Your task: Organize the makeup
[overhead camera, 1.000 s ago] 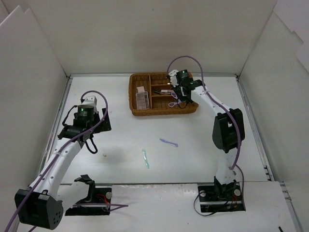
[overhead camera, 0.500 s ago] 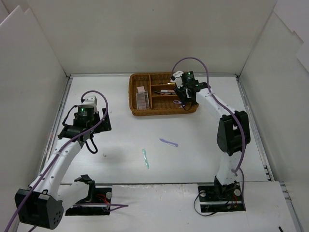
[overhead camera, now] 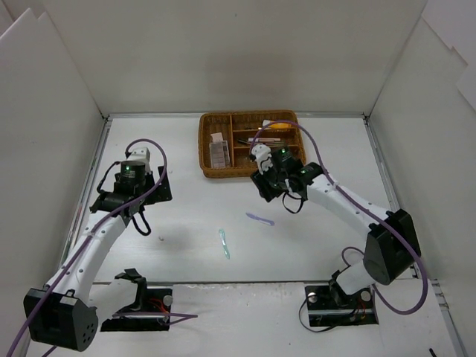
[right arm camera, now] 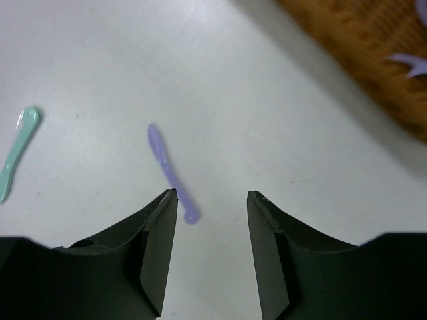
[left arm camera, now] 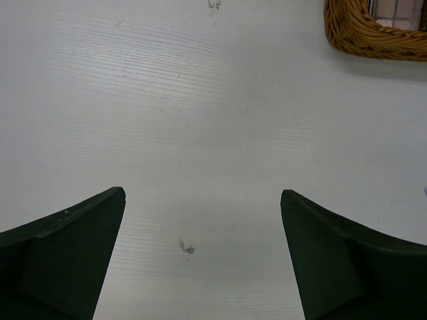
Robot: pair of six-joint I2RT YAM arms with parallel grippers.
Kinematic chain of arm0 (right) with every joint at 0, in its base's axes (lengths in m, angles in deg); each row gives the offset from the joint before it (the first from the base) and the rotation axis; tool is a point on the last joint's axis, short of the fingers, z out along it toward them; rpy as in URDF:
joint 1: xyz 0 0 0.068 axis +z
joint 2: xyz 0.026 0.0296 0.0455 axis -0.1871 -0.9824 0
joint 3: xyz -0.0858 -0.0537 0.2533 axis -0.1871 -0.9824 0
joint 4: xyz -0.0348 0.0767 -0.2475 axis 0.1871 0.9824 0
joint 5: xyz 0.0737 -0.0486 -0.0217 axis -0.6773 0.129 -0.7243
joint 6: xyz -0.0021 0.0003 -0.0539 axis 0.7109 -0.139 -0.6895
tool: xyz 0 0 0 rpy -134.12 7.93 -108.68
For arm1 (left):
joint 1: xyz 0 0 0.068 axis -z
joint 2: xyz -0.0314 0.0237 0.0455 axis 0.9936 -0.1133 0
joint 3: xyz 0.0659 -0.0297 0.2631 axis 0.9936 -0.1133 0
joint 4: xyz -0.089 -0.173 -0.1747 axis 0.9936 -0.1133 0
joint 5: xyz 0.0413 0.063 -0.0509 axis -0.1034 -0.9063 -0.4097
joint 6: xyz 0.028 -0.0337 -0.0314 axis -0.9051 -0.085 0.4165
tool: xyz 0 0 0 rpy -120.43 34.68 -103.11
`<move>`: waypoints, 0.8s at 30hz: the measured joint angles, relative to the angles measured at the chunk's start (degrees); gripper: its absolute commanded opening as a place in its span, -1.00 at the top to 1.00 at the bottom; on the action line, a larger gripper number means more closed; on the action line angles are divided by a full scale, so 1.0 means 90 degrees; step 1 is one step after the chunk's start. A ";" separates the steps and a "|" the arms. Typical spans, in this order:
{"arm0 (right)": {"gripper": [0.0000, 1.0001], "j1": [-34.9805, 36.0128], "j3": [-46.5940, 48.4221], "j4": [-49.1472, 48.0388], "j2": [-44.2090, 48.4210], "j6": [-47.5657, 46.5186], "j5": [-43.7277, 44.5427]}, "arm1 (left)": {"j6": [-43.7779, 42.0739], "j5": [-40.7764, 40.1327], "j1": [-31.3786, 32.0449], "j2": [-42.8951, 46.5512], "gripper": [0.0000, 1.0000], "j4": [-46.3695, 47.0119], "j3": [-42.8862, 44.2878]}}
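On the table lie a lilac tool (overhead camera: 259, 219) (right arm camera: 167, 163) and a mint tool (overhead camera: 224, 243) (right arm camera: 17, 150). Other makeup sits in the wicker tray (overhead camera: 205, 165): a brown palette (overhead camera: 218, 152), thin pencils (overhead camera: 262, 139) and another lilac tool (right arm camera: 407, 63). My right gripper (overhead camera: 262, 190) (right arm camera: 212, 193) hangs open well above the table. The round end of the loose lilac tool shows just inside its left finger, untouched. My left gripper (overhead camera: 149, 195) (left arm camera: 203, 192) is wide open over bare table, holding nothing.
White walls stand around the table on three sides. A corner of the wicker tray (left arm camera: 373, 43) shows far ahead and to the right of the left gripper. The tray's rim (right arm camera: 353, 47) lies ahead and to the right of the right gripper.
My right arm has pulled back out of the tray towards the near left, and its jaws have opened. It now hangs between the tray and the loose lilac tool. The left arm has not moved.
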 measured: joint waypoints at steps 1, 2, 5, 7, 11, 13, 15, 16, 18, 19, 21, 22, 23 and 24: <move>0.14 0.0112 -0.0185 0.0019 -0.0024 0.0090 -0.0041 | 0.0000 0.0000 0.0000 -0.0005 -0.94 0.0000 0.0000; 0.13 0.0209 -0.0350 0.0066 -0.0053 0.0163 -0.0073 | 0.0000 0.0000 0.0000 -0.0007 -0.94 0.0002 0.0000; 0.13 0.0515 -0.0697 0.0158 -0.0204 0.0389 -0.0097 | 0.0000 0.0000 0.0000 -0.0017 -0.94 0.0002 0.0000; 0.13 0.0653 -0.0787 0.0165 -0.0311 0.0491 -0.0090 | 0.0000 0.0000 0.0000 -0.0022 -0.94 0.0000 0.0000; 0.12 0.0901 -0.0789 0.0148 -0.0685 0.0607 -0.0061 | 0.0000 0.0000 0.0000 -0.0022 -0.94 0.0002 0.0000; 0.12 0.0976 -0.0787 0.0148 -0.0899 0.0629 -0.0056 | 0.0000 0.0000 0.0000 -0.0022 -0.94 0.0000 0.0000; 0.12 0.1005 -0.0758 0.0168 -0.1112 0.0651 -0.0002 | 0.0000 -0.0002 0.0000 -0.0022 -0.94 0.0000 0.0000; 0.12 0.1005 -0.0726 0.0180 -0.1222 0.0665 0.0039 | 0.0000 -0.0002 0.0000 -0.0022 -0.94 0.0000 0.0000; 0.13 0.1005 -0.0653 0.0209 -0.1387 0.0702 0.0136 | 0.0000 -0.0002 0.0000 -0.0022 -0.94 0.0000 0.0000; 0.13 0.1005 -0.0622 0.0214 -0.1455 0.0726 0.0180 | 0.0000 -0.0002 0.0000 -0.0022 -0.94 0.0000 0.0000; 0.13 0.1005 -0.0537 0.0270 -0.1562 0.0746 0.0282 | 0.0000 -0.0002 0.0000 -0.0022 -0.94 0.0000 0.0000; 0.13 0.1005 -0.0493 0.0287 -0.1613 0.0748 0.0338 | 0.0000 -0.0005 0.0000 -0.0022 -0.94 0.0000 0.0000; 0.14 0.1010 -0.0444 0.0313 -0.1661 0.0748 0.0398 | 0.0000 -0.0005 0.0000 -0.0022 -0.94 -0.0002 0.0000; 0.14 0.1010 -0.0408 0.0333 -0.1712 0.0746 0.0437 | 0.0000 -0.0005 0.0000 -0.0019 -0.94 0.0000 0.0000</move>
